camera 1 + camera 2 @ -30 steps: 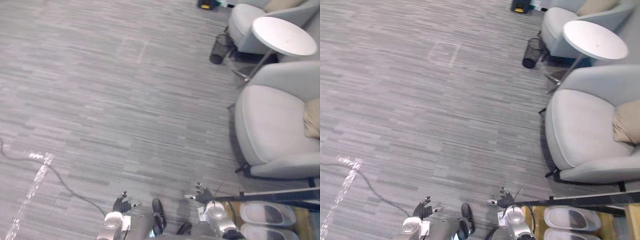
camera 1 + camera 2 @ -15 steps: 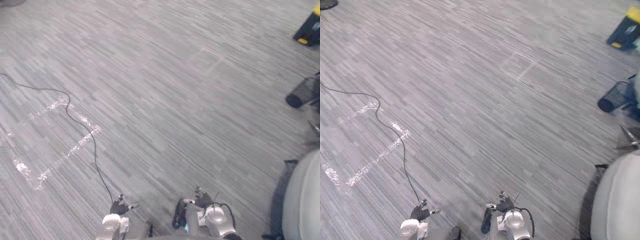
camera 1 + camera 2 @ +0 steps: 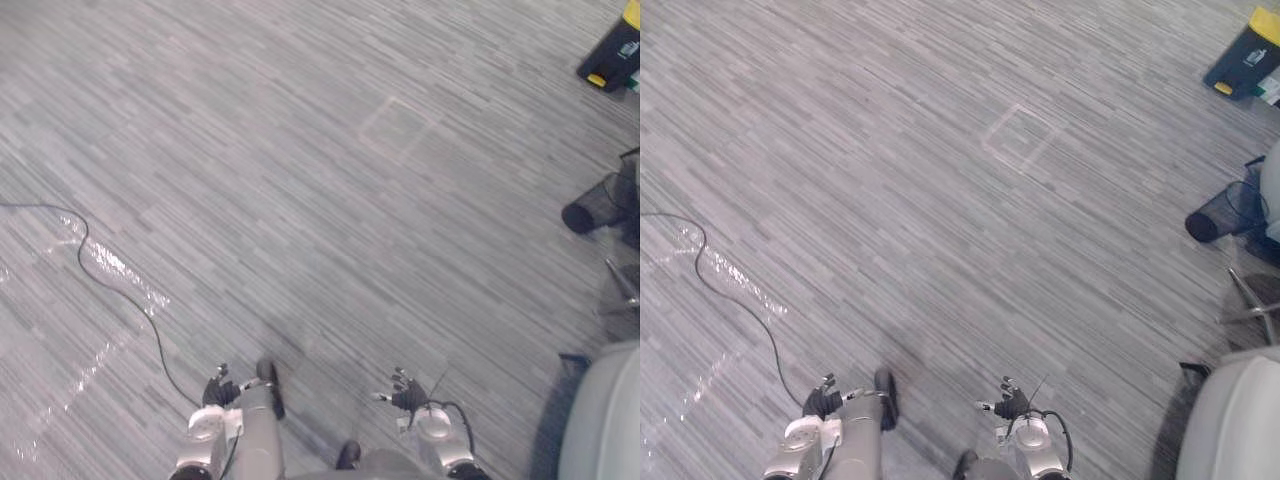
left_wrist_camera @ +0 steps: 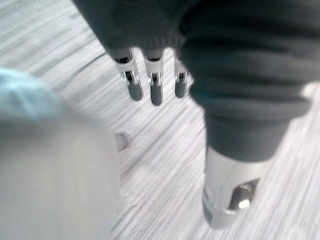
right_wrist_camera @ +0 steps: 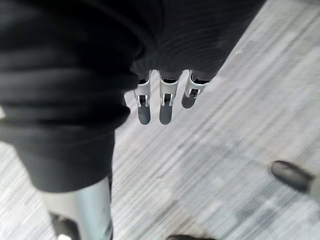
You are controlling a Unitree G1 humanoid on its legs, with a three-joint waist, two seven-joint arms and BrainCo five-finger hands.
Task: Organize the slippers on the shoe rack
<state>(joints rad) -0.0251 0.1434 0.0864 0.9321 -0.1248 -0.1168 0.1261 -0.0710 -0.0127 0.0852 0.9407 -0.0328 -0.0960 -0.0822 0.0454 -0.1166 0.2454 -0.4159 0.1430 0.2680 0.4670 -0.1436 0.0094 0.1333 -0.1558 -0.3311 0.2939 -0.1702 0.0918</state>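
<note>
My left hand [image 3: 218, 392] hangs low at the bottom of the eye views, over grey striped carpet [image 3: 300, 200]. Its fingers [image 4: 152, 87] are straight and relaxed in the left wrist view, the thumb [image 4: 229, 197] stands apart, and it holds nothing. My right hand [image 3: 405, 397] hangs at the same height a little to the right. In the right wrist view its fingers [image 5: 165, 102] also point straight down at bare carpet, with nothing between them.
A black mesh bin [image 3: 597, 205] stands upright at the right edge. A dark box with yellow trim [image 3: 612, 55] stands at the far right. The corner of a grey armchair [image 3: 605, 425] shows at bottom right. A taped square [image 3: 398, 127] marks the carpet ahead.
The camera has swung left: the round tabletop and the rack with white slippers have slid out of the picture. Both hands stay low and empty.
</note>
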